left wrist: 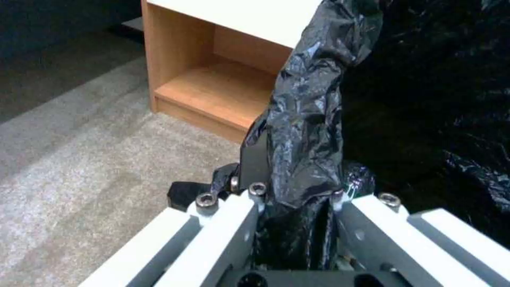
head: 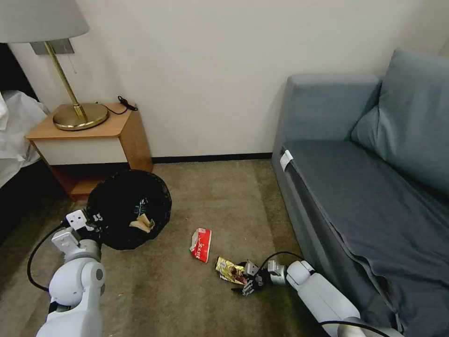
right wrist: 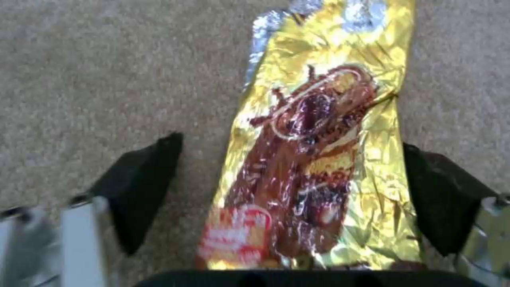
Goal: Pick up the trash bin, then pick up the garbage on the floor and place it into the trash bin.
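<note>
The trash bin [head: 128, 208], lined with a black bag, hangs at the left over the carpet; my left gripper [head: 93, 223] is shut on its rim and bag [left wrist: 305, 131]. Inside lie crumpled brown paper [head: 142, 223] and a bottle with a green label [head: 140, 207]. A red-and-white wrapper [head: 201, 244] lies on the carpet in the middle. Just right of it lies the gold-brown snack wrapper [head: 230, 270]. My right gripper [head: 247, 280] is down at the floor, open, its black fingers [right wrist: 143, 187] on either side of the wrapper [right wrist: 324, 151].
A wooden nightstand [head: 91, 145] with a brass lamp [head: 77, 112] stands behind the bin against the wall. A grey-blue sofa [head: 365, 187] runs along the right, close to my right arm. Open carpet [head: 163, 299] lies in front.
</note>
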Robot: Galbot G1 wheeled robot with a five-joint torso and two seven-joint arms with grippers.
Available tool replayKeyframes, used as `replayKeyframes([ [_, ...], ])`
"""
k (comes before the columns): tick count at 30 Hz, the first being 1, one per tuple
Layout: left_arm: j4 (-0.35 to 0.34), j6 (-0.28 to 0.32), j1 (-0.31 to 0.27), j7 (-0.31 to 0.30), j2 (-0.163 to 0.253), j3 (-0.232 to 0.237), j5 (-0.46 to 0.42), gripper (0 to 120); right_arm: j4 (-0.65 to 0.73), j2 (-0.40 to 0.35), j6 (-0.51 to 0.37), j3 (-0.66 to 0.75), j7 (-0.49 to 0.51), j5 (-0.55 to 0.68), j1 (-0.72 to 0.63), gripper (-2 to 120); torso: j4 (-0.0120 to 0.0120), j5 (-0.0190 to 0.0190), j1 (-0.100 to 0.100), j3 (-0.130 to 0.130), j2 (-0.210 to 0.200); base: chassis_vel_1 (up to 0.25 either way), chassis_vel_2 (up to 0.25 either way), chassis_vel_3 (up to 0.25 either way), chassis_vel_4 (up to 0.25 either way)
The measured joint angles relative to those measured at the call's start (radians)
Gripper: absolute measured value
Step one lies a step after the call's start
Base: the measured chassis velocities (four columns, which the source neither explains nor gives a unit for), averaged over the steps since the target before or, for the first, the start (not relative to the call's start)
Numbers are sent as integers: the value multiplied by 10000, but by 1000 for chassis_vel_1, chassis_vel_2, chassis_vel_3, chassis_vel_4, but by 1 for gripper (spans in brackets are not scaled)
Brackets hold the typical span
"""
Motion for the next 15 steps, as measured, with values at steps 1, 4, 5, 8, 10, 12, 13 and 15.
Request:
replayKeyframes([
  [1, -14, 0, 0, 0, 0, 5, 0, 1, -12, -1, 31, 33, -9, 20, -23, 84, -1, 0, 0, 0, 0, 0, 0, 0, 0],
  [4, -39, 2, -9, 0, -16, 30, 0, 1, 0, -18, 52, 68, -14, 99, -75, 72, 0, 0, 0, 0, 0, 0, 0, 0, 0],
  [5, -39, 2, -9, 0, -16, 30, 0, 1, 0, -18, 52, 68, -14, 99, -75, 72, 0, 0, 0, 0, 0, 0, 0, 0, 0],
  [8, -43, 6, -12, -2, -24, 39, 0, 1, 55, -45, 49, 74, 6, 174, -99, 62, 0, 2, 0, 0, 0, 0, 0, 0, 0],
  [10, -44, 6, -13, -4, -20, 29, -1, 1, 103, -69, 27, 77, 48, 233, -104, 49, 0, 2, 0, 0, 0, 0, 0, 0, 0],
  [12, -44, 6, -8, -4, -15, 18, -6, 1, 116, -75, 20, 80, 66, 269, -106, 44, 0, 1, 0, 0, 0, 0, 0, 0, 0],
  [13, -44, 6, -8, -4, -11, 10, -8, 1, 122, -76, 13, 82, 89, 297, -106, 39, 0, 1, 0, 0, -1, 0, 0, 0, 0],
  [15, -43, 7, -8, -4, -5, 7, -10, 1, 130, -78, 9, 82, 103, 313, -106, 32, 0, 1, 0, 0, -1, 0, 0, 0, 0],
])
